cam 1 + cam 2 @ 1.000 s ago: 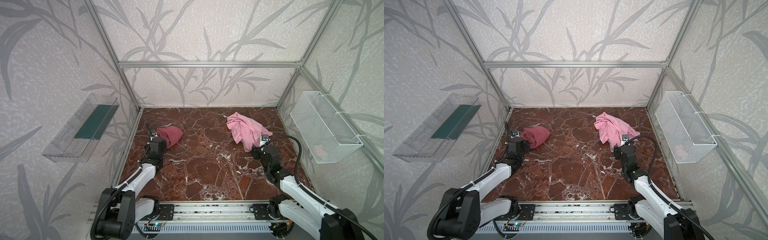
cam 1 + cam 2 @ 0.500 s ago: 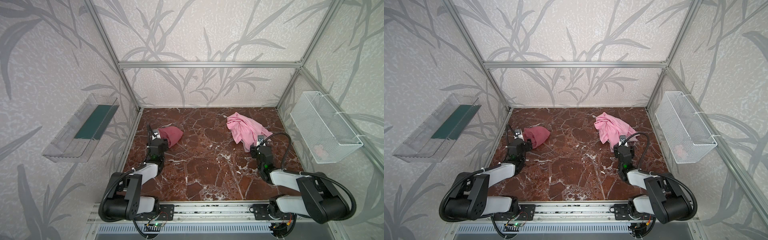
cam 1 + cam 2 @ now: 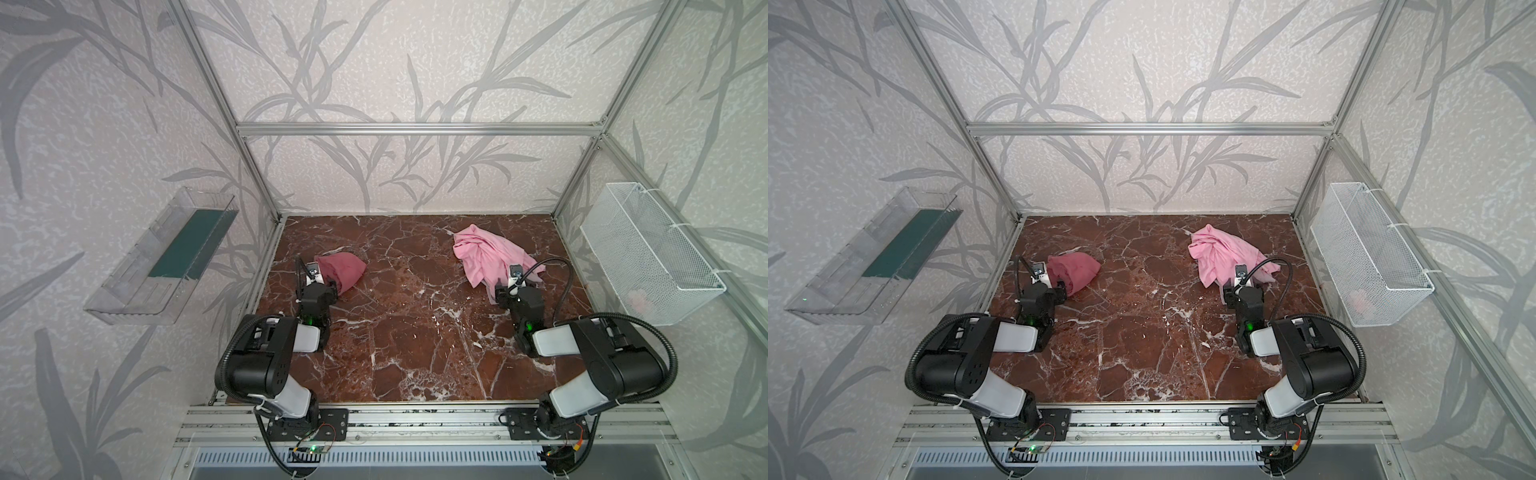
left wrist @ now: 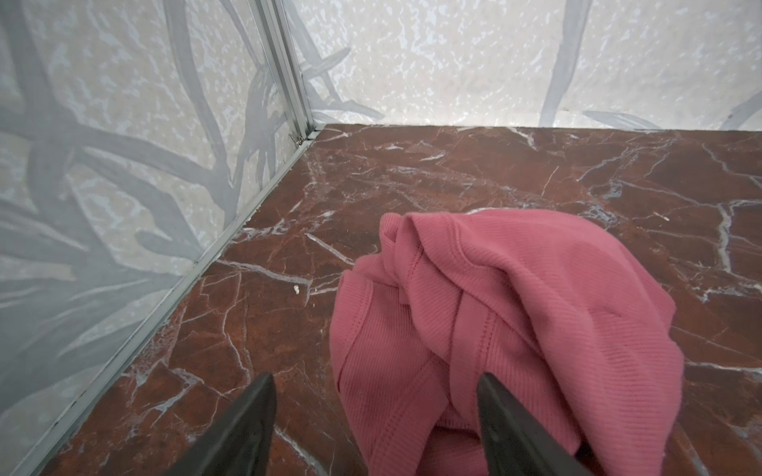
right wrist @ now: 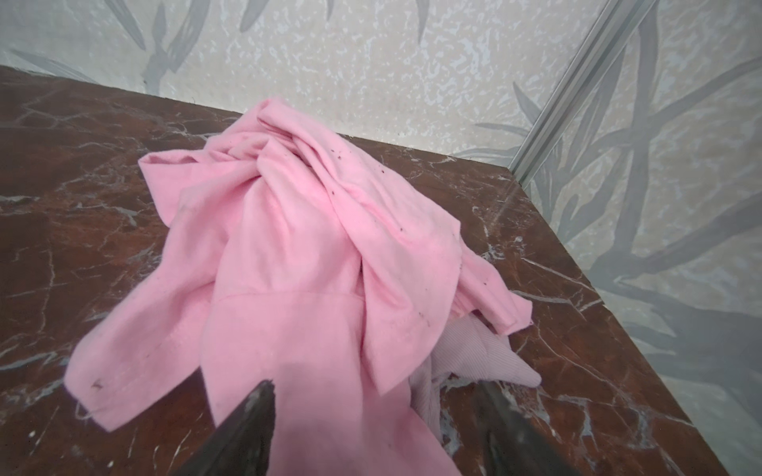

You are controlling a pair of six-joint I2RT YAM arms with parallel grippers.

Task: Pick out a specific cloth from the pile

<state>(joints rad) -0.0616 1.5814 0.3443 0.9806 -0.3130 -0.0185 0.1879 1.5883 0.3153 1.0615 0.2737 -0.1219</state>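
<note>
Here, with jaws spread wide on both sides.
Between left gripper [image 4: 375, 377] jaws, edge of the cloth [image 4: 536, 296]; between right gripper [image 5: 375, 383] jaws, edge of the pile [image 5: 297, 247].

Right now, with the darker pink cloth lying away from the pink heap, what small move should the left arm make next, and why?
Probably draw the left hand straight back, jaws open. The cloth already lies alone, well apart from the pile, and its near edge sits between the open fingers, so closing or sweeping sideways could drag it.
</note>
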